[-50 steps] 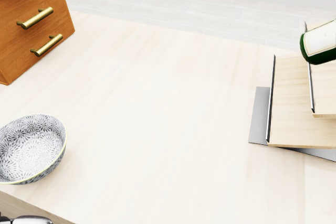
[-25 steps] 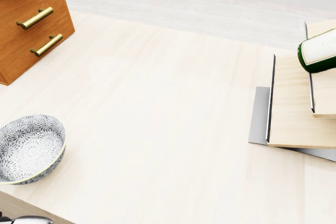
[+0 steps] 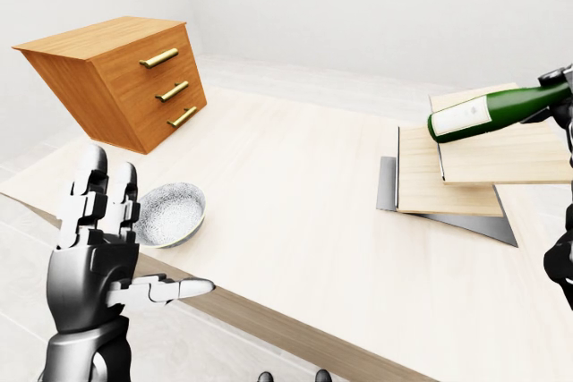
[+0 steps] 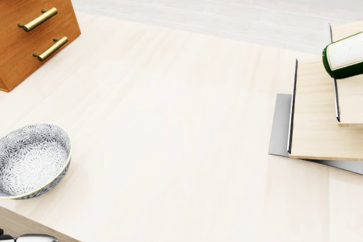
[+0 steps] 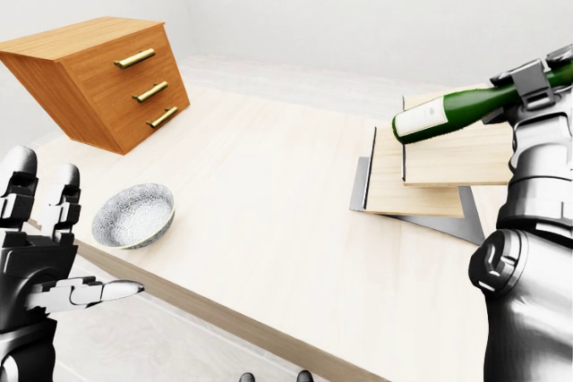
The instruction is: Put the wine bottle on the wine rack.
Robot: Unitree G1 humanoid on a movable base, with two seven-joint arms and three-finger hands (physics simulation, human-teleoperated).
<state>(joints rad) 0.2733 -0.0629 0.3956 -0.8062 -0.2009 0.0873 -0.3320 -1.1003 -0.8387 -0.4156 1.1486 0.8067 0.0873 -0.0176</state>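
Green wine bottle [image 5: 452, 110] pinched at neck in your right hand [image 5: 535, 87], held sideways over wine rack [image 3: 466, 163] for laying down; left hand [image 3: 98, 248] spread, idle.

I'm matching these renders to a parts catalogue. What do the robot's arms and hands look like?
Both are glossy black to dark grey all over. The left hand has three blocky, segmented fingers with dark knuckle gaps. The right arm is a thick cylinder with a round elbow joint. No cables or markings show.

I've tipped the wine bottle [image 4: 344, 55] flatter over the wine rack [image 4: 317, 117], its base now sitting slightly lower.
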